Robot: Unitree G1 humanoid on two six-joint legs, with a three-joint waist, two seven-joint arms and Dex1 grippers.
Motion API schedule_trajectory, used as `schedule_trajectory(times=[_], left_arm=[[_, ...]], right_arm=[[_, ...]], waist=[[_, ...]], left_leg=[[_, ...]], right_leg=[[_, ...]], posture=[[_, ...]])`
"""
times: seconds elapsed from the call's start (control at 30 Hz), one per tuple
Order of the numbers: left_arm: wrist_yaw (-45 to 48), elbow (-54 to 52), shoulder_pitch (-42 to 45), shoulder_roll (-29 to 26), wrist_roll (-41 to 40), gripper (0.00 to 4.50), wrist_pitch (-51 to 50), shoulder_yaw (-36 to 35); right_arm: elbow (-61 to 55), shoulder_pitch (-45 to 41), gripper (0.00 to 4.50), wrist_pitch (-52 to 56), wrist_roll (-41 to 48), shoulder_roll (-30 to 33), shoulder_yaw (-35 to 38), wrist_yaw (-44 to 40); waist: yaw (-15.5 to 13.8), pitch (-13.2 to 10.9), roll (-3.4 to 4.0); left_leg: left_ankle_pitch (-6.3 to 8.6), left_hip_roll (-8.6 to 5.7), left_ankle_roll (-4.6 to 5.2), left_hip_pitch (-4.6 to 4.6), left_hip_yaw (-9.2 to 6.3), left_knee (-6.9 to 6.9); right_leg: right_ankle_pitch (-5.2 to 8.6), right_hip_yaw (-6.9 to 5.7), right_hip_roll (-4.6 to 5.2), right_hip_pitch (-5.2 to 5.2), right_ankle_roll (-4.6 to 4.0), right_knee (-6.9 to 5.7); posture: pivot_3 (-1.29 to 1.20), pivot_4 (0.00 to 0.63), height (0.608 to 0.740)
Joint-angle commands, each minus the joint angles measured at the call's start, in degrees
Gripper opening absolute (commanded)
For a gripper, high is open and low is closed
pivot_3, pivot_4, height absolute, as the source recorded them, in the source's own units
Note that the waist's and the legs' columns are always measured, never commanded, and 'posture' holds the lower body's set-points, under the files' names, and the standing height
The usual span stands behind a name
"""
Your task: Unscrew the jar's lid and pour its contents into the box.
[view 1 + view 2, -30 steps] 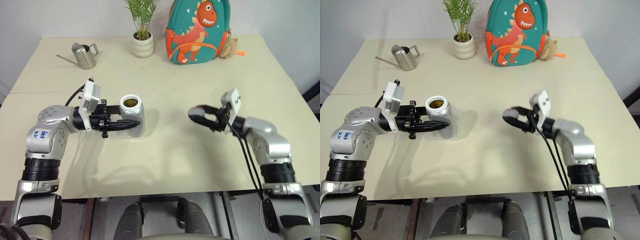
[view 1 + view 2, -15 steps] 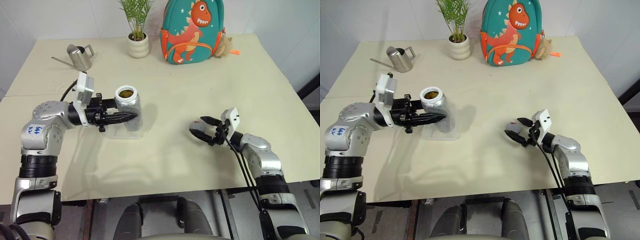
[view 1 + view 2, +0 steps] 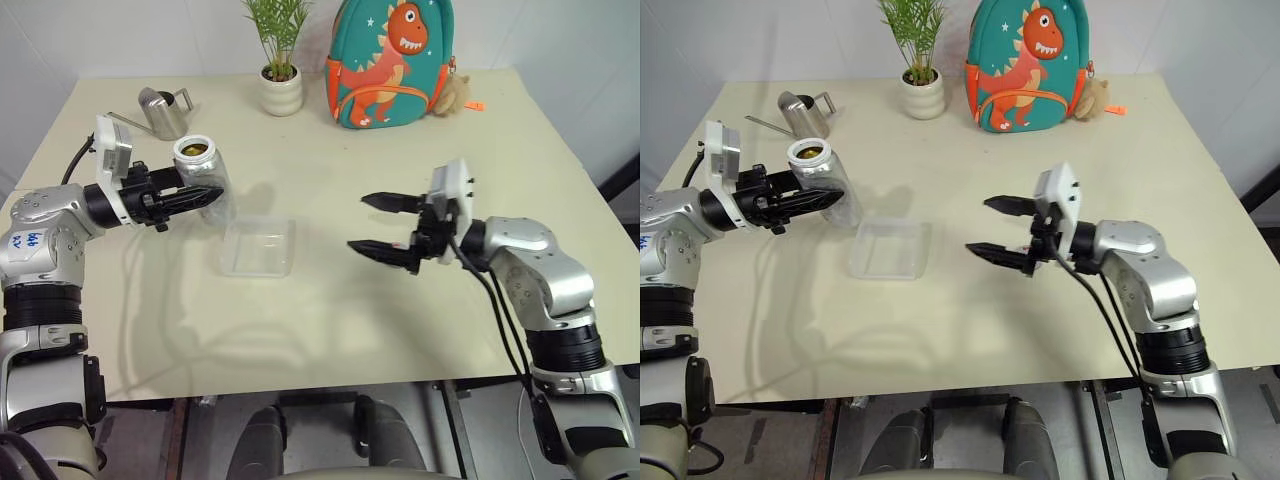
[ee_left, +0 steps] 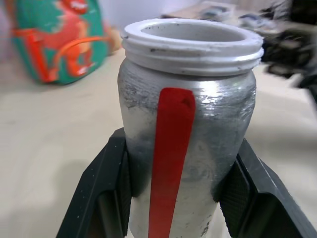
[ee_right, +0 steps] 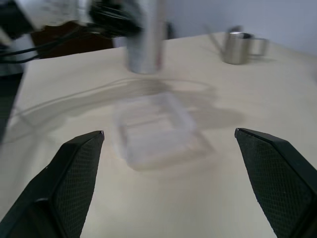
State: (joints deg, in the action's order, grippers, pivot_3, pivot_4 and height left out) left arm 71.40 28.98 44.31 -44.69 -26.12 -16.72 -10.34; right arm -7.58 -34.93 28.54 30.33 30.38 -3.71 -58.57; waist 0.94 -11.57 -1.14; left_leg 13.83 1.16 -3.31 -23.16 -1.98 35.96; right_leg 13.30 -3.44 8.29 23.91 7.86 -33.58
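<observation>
The left gripper [image 3: 205, 196] clamps the jar [image 3: 203, 175] between its two black fingers, holding it upright above the table [image 3: 400, 160], left of and a little beyond the box [image 3: 259, 248]. The jar's mouth is uncapped, with the contents [image 3: 195, 149] visible as a brownish-yellow patch inside. The clear box lies flat on the table between the two arms. The right gripper [image 3: 375, 224] hangs empty to the box's right, its fingers spread wide and pointing left. Along the far edge stand a watering can [image 3: 162, 110], a potted plant [image 3: 280, 60] and a dinosaur backpack [image 3: 390, 62].
</observation>
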Motion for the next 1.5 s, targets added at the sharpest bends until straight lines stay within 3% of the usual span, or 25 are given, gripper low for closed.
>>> schedule_trajectory(times=[0.03, 0.23, 0.4, 0.53, 0.8, 0.93, 1.0, 1.07, 1.23, 1.37, 1.5], left_arm=[[-2.8, 2.3, 1.8, -2.6, 4.9, 1.88, 7.5, -0.4], [-9.0, 1.1, -1.5, -4.5, 10.9, 1.88, 14.9, -0.6], [-16.6, -5.1, -4.6, -3.0, 15.7, 1.88, 21.3, 0.1], [-25.4, -7.7, -6.6, -1.8, 24.1, 1.88, 32.2, 2.1], [-56.4, 0.9, -1.9, -2.8, 52.5, 1.88, 61.2, 9.6], [-79.3, 5.5, 5.5, -6.1, 73.5, 1.88, 67.7, 17.6], [-92.3, 6.0, 8.9, -8.1, 84.6, 1.88, 67.9, 23.2], [-107.3, 5.4, 11.7, -9.8, 97.3, 1.88, 61.8, 30.1], [-126.9, 11.1, 19.4, -9.7, 112.3, 1.88, 54.9, 42.8], [-137.4, 15.3, 23.3, -8.6, 117.8, 1.88, 47.2, 48.3], [-142.2, 19.9, 26.1, -6.9, 121.2, 1.88, 40.0, 52.5]], right_arm=[[-2.4, -2.1, 4.45, 0.3, -0.7, -0.9, -2.4, -0.3], [1.0, -5.2, 4.45, -1.5, -2.3, -3.8, -4.8, -0.8], [2.3, -5.5, 4.45, -2.1, -2.9, -5.0, -5.1, -1.3], [2.2, -5.1, 4.45, -2.2, -3.3, -5.6, -5.0, -1.1], [3.5, -5.5, 4.45, -2.4, -3.9, -6.4, -4.3, -0.7], [4.1, -5.7, 4.45, -2.6, -4.3, -7.0, -4.2, -0.4], [4.2, -5.7, 4.45, -2.6, -4.2, -7.3, -4.0, -0.1], [4.2, -5.7, 4.45, -2.5, -3.8, -7.3, -3.2, 0.1], [0.7, -4.5, 4.45, -2.1, -0.5, -5.8, -0.2, -1.4], [-1.0, -3.6, 4.45, -2.0, 0.4, -4.1, 1.2, -1.9], [-1.9, -2.8, 4.45, -1.5, 0.9, -2.3, 2.4, -1.5]], waist=[[-0.3, 0.0, 0.0], [-0.7, 0.0, 0.0], [-1.0, 0.0, -0.01], [-1.0, 0.0, -0.02], [-0.9, 0.0, -0.02], [-1.0, 0.0, -0.04], [-1.1, 0.0, -0.04], [-1.2, 0.0, -0.04], [-1.2, 0.0, -0.04], [-1.1, 0.0, -0.06], [-1.1, 0.0, -0.08]], left_leg=[[0.03, 0.0, 0.01, 0.0, 0.01, 0.02], [0.05, 0.0, 0.01, 0.0, 0.05, 0.02], [0.05, 0.01, 0.01, 0.0, 0.06, 0.02], [0.05, 0.01, 0.0, -0.02, 0.06, 0.08], [0.05, 0.01, 0.0, 0.03, 0.13, 0.05], [0.05, 0.0, 0.0, 0.01, 0.15, 0.05], [0.06, 0.0, -0.01, 0.0, 0.16, 0.01], [0.09, 0.0, -0.02, 0.01, 0.2, -0.03], [0.14, 0.0, 0.02, -0.03, 0.27, -0.02], [0.15, 0.0, 0.03, -0.12, 0.31, -0.03], [0.17, -0.01, 0.05, -0.12, 0.44, -0.03]], right_leg=[[0.0, 0.0, 0.0, 0.0, 0.01, 0.01], [0.01, 0.0, 0.0, 0.02, 0.01, 0.0], [0.01, 0.0, 0.0, 0.02, 0.01, -0.03], [-0.01, 0.01, 0.0, 0.01, 0.04, -0.03], [-0.01, 0.03, 0.0, 0.02, 0.04, -0.06], [-0.04, 0.03, 0.0, 0.02, 0.08, -0.03], [-0.04, 0.03, 0.0, 0.02, 0.1, 0.01], [-0.04, 0.07, 0.0, 0.03, 0.12, 0.04], [-0.01, 0.14, 0.0, 0.12, 0.16, -0.01], [0.01, 0.16, 0.0, 0.25, 0.18, -0.03], [0.03, 0.33, 0.0, 0.36, 0.22, -0.11]], posture=[[0.0, 0.15, 0.74], [0.0, 0.15, 0.74], [0.0, 0.15, 0.74], [0.0, 0.15, 0.74], [0.0, 0.15, 0.74], [0.0, 0.15, 0.74], [0.0, 0.15, 0.74], [0.0, 0.15, 0.74], [0.0, 0.15, 0.74], [0.0, 0.15, 0.74], [0.0, 0.15, 0.74]])
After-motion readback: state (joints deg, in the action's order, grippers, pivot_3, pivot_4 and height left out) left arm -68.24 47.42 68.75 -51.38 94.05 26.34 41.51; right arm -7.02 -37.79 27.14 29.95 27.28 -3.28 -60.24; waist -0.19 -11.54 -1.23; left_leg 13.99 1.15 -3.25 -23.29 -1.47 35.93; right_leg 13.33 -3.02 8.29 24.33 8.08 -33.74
